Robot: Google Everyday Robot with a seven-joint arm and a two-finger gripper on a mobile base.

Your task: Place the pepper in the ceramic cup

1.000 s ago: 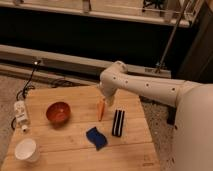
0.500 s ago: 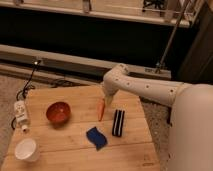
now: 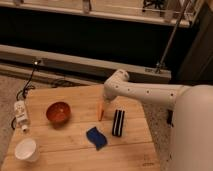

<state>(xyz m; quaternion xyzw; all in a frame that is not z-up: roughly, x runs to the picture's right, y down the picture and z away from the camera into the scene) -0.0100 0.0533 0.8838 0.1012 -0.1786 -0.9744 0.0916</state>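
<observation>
We see our tool (image 3: 106, 100) over the wooden table (image 3: 75, 150), fingers spread around the pepper (image 3: 101, 111), with the ceramic cup (image 3: 26, 149) well apart at the near-left corner.

end effector (image 3: 103, 103) apparently lower, onto pepper (image 3: 100, 111)

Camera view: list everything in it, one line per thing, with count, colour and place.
pepper: 1, orange-red, table centre, under the end effector
ceramic cup: 1, white, near-left corner
bowl: 1, red, left of the pepper
sponge: 1, blue, in front of the pepper
striped block: 1, black and white, right of the pepper
power strip: 1, white, left table edge
table: 1, light wood
arm: 1, white, from the right
end effector: 1, over the pepper's top end
</observation>
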